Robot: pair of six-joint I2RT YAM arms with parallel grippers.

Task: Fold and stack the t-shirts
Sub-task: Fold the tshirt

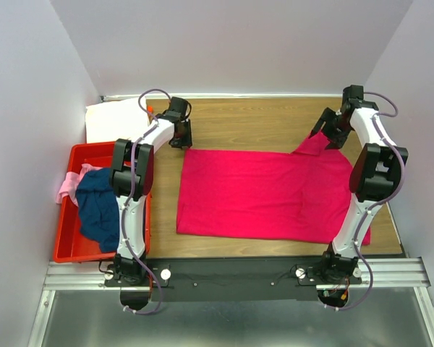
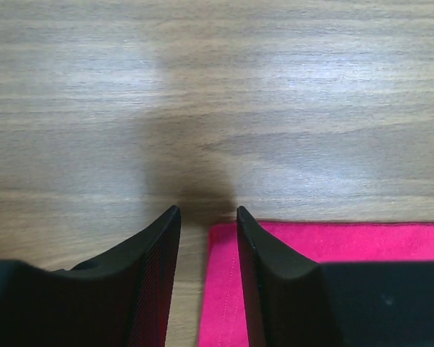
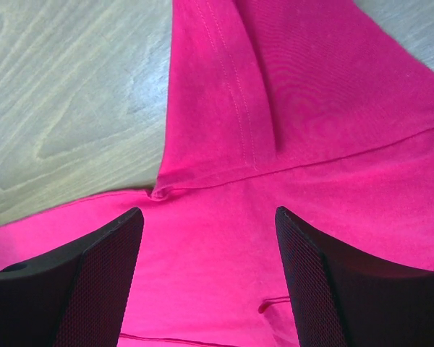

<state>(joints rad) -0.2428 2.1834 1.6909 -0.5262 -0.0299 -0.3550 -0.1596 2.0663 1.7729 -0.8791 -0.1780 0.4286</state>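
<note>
In the red bin (image 1: 69,249) lies the navy t-shirt (image 1: 98,206).

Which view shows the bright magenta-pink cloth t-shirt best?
Top external: nearly the whole bright magenta-pink cloth t-shirt lies spread out. Left wrist catches only one corner; right wrist only a close-up of its sleeve seam.

Table (image 1: 239,119): we see pale wood with a long grain, reaching the back wall.
Bin (image 1: 66,238): red plastic, and we find it at the table's left edge.
Rail (image 1: 398,273): silver metal, running across the near edge.
Walls (image 1: 224,43): we see pale lilac on three sides.
</note>
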